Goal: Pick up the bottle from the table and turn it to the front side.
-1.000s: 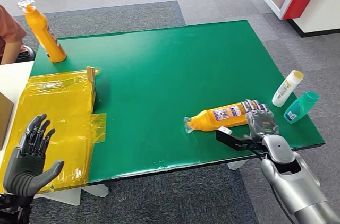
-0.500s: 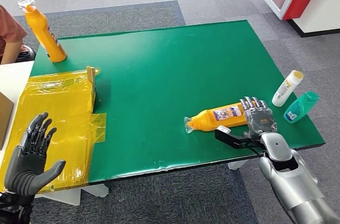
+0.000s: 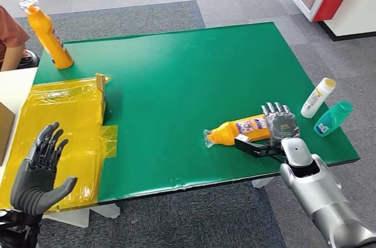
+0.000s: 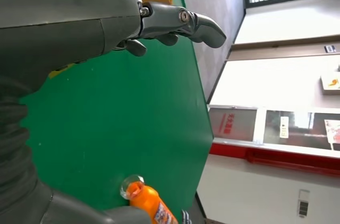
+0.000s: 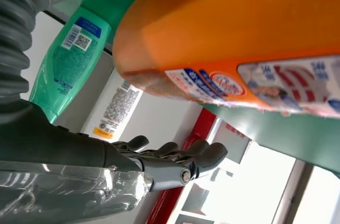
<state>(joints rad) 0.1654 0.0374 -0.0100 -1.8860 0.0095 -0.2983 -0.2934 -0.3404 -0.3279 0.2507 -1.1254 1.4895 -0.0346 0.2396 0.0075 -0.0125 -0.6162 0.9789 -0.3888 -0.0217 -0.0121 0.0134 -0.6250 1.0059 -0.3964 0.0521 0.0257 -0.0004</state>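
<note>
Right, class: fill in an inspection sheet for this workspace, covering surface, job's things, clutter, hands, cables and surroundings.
Surface: green table, yellow sheet at its left end.
Job's things: orange bottle lying on its side.
Clutter: second orange bottle upright; white bottle and teal bottle upright.
Hands: right hand at the lying bottle's base, grip unclear; left hand open, holding nothing.
Cables: thin black one at the right wrist.
Surroundings: grey carpet, a person's sleeve.

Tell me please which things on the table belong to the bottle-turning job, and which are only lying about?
Belong to the job:
- orange bottle lying on its side
- right robot hand, at that bottle's base end
- green table

Only lying about:
- upright orange bottle
- white bottle
- teal bottle
- yellow plastic sheet
- left robot hand, holding nothing
</note>
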